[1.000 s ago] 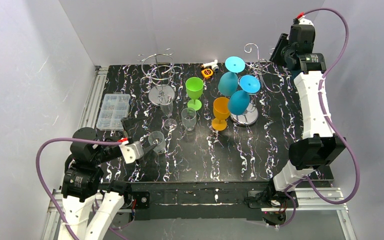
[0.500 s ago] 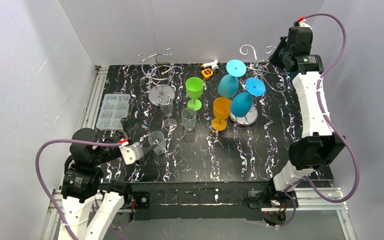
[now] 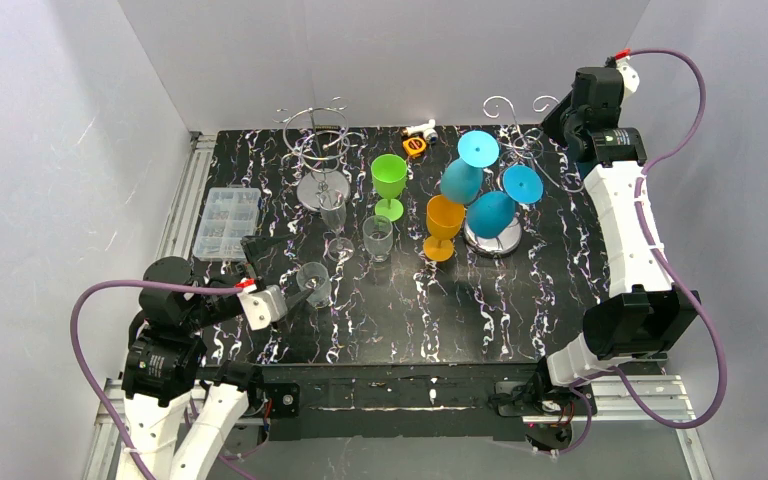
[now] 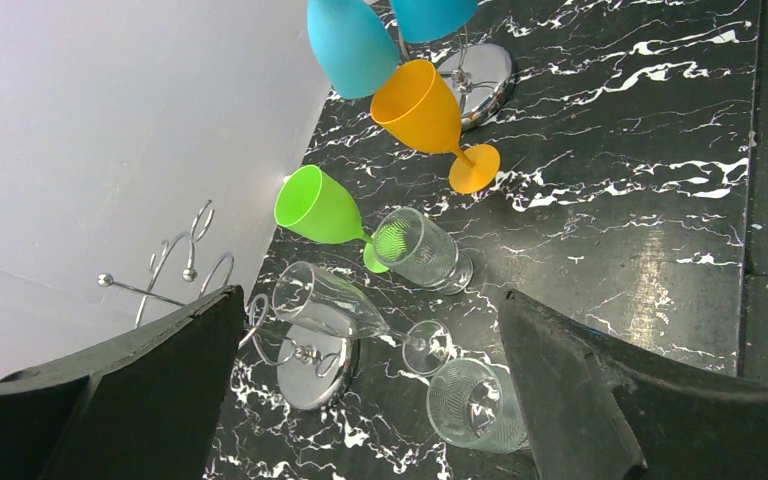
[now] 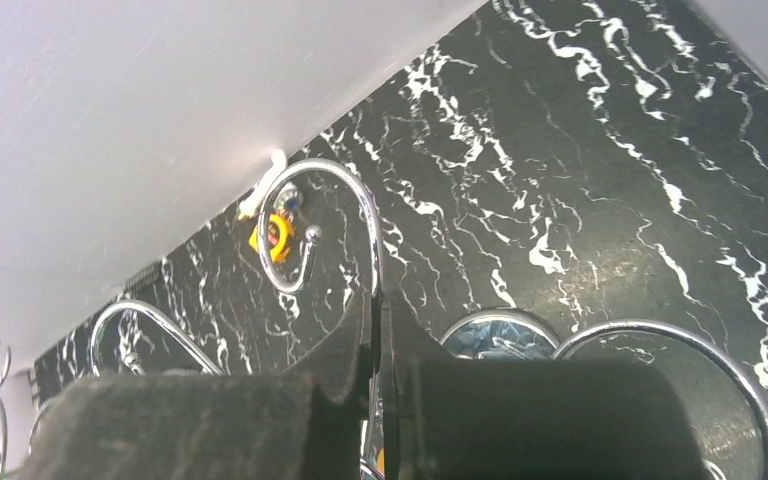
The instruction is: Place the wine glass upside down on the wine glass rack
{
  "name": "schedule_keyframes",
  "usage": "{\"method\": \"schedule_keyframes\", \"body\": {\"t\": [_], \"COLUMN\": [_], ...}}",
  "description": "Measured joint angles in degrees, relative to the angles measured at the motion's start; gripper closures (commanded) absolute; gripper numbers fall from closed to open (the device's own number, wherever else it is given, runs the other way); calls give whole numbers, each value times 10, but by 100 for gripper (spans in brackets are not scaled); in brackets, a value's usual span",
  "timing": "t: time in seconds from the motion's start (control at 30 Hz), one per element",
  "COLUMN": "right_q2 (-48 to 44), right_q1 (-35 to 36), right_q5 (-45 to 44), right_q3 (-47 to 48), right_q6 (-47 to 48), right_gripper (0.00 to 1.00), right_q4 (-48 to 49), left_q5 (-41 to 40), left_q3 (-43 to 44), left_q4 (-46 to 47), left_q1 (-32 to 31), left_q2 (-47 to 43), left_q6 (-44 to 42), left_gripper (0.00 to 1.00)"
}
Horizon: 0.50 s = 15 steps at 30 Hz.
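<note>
Desk, black and marbled, carries two chrome racks. The right gripper sits high at the far-right rack, jaws pressed together and seemingly pinching its wire, though their own bulk hides the rack's lower part. Two blue glasses hang there upside down. The left gripper waits with jaws spread. The clear wine glass stands upright beside the left rack, with orange and green glasses beyond.

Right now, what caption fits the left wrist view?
Open left hand faces clear glasses, green glass, orange glass and rack.
</note>
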State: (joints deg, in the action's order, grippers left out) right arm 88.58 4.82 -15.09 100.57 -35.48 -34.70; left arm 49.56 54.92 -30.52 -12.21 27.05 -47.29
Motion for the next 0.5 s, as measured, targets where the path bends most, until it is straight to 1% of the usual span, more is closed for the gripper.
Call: {"method": "schedule_keyframes", "body": {"t": [0.13, 0.33, 0.5], "right_q2": [-6, -10, -37], "right_q1": [3, 9, 12], "right_q5": [-56, -129, -188], "right_q3": [-10, -25, -77], "right_q6": [-34, -109, -181], "right_gripper": [99, 99, 99], "right_q4": [0, 1, 39], "left_q5": [0, 0, 0], "left_q3": [0, 0, 0], "left_q4": [0, 0, -1], "left_q1": [0, 0, 0], "left_q2": [-2, -4, -9], "left_q6": [0, 0, -1], "left_gripper": [2, 2, 2]}}
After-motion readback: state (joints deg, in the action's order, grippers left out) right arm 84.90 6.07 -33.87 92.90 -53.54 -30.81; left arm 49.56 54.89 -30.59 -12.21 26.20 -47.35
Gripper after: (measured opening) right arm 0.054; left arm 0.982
